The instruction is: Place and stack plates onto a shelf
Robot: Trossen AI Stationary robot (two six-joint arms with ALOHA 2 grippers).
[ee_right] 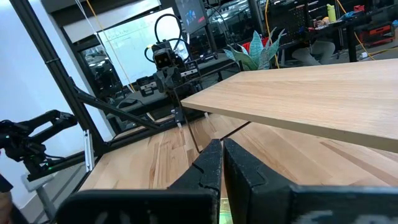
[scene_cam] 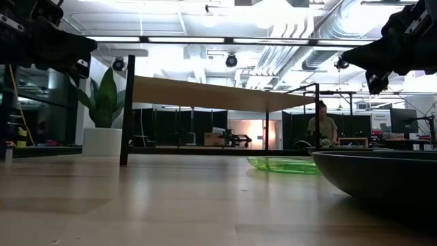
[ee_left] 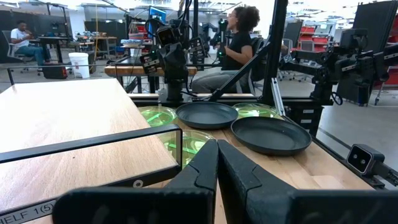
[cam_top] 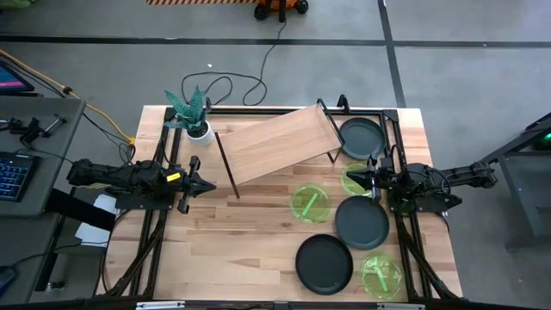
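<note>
The shelf, a light wooden board on thin black legs, stands askew at the table's far middle. Three dark grey plates and three green plates lie flat on the table's right half. My left gripper hovers shut at the left, level, pointing toward the shelf's near left corner. My right gripper hovers shut at the right, above one green plate. Both pairs of fingers are closed with nothing between them.
A potted plant stands at the far left beside the shelf. Black frame rails run along the table's left and right sides. Bare tabletop lies near left. People sit in the room beyond.
</note>
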